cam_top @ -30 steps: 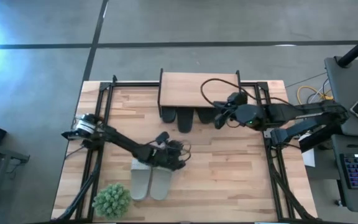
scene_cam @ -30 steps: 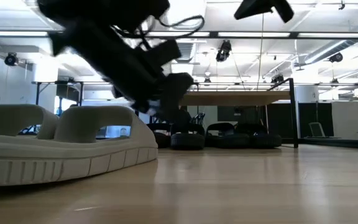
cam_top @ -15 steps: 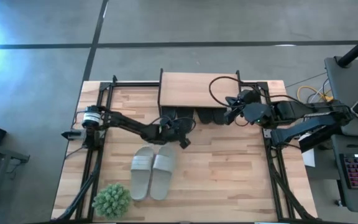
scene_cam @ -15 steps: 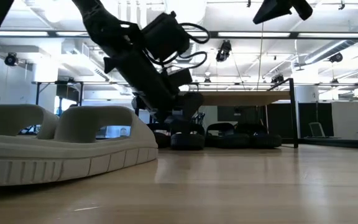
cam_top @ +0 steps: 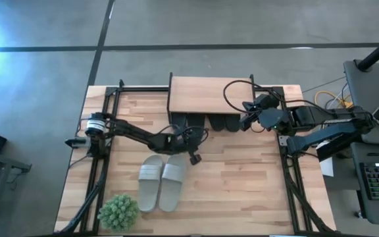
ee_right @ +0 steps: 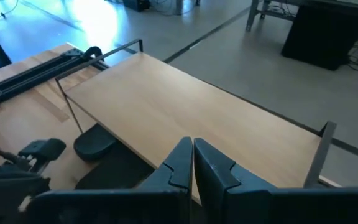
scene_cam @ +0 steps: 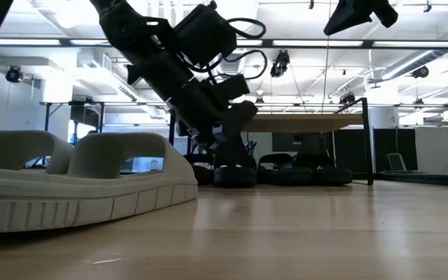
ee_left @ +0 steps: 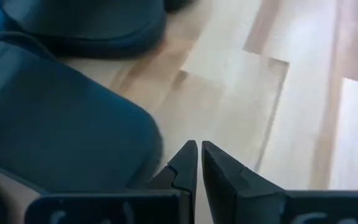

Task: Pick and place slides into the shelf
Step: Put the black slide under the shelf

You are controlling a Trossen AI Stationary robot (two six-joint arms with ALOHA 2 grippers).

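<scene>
Left gripper (cam_top: 193, 157) clenched empty just right of the pale slides (cam_top: 160, 184), lying lengthwise near-to-far, nearer than the shelf (cam_top: 210, 95); right gripper (cam_top: 245, 120) pinched empty, far off by the shelf's black slides (cam_top: 206, 123).

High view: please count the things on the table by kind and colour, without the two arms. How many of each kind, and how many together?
Pale grey-white slide sandals: 2
Matte black slide sandals, partly hidden under the shelf: 4, as far as can be seen
Low shelf with a light wooden top and a black wire frame: 1
Small green bushy plant: 1
Total: 8
</scene>
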